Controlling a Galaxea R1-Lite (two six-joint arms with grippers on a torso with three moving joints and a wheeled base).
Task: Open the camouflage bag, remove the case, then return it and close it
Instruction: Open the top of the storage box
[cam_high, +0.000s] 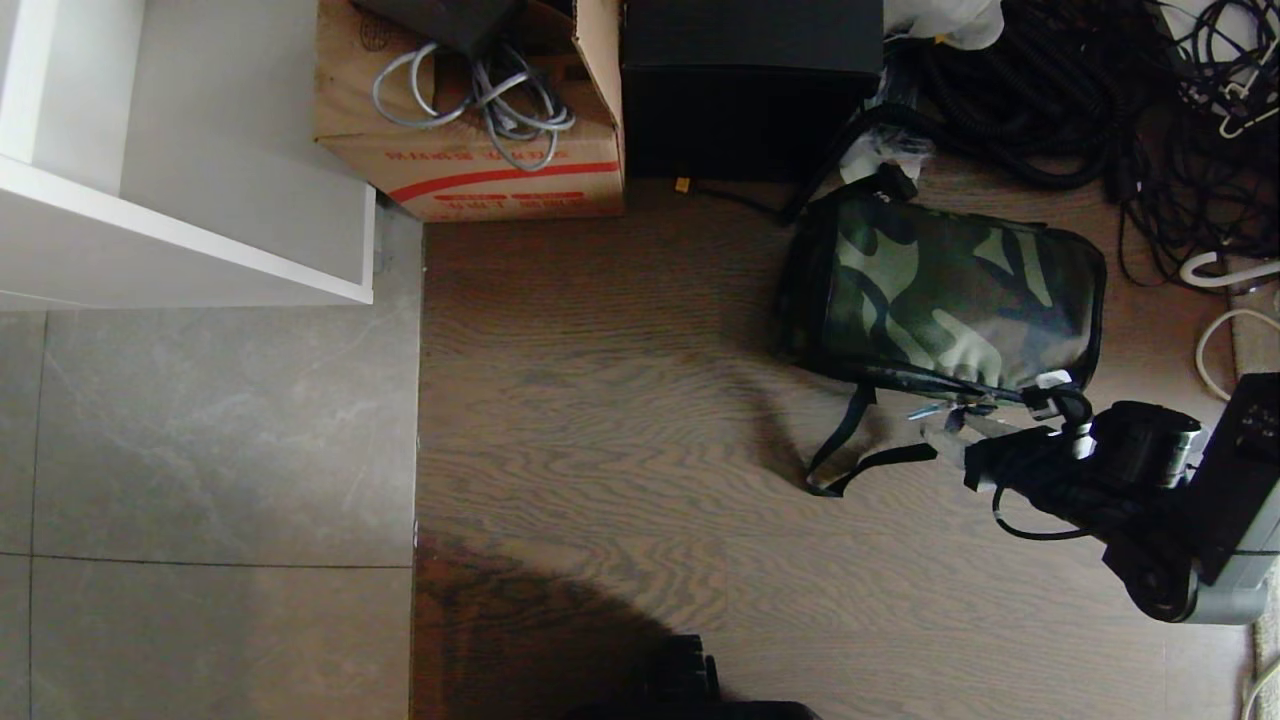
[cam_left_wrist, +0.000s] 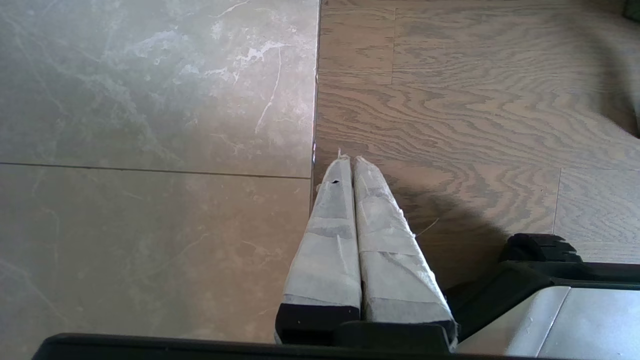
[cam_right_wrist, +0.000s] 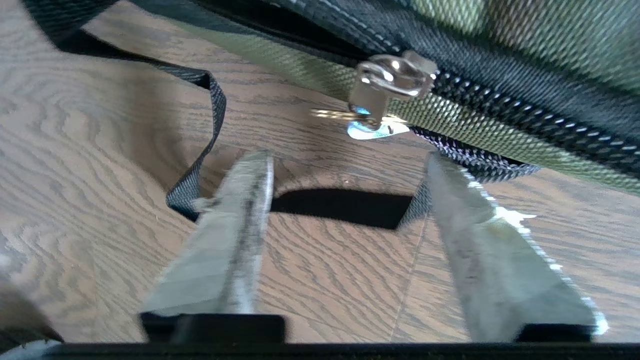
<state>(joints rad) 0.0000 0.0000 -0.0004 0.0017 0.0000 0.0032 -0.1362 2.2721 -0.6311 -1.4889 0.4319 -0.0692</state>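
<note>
The camouflage bag lies on the wood floor at the right, its zipper edge facing me. The zipper looks partly open along the stretch I can see. My right gripper hovers just off that near edge, open, with nothing between its fingers. In the right wrist view the silver zipper slider and its hanging pull tab sit a little beyond the open gripper, apart from both fingertips. A black strap loops on the floor beside one finger. The case is hidden. My left gripper is parked, shut, over the floor.
A cardboard box with cables and a tall black box stand behind the bag. Tangled black cables fill the far right. A white cabinet sits at the left over grey tile.
</note>
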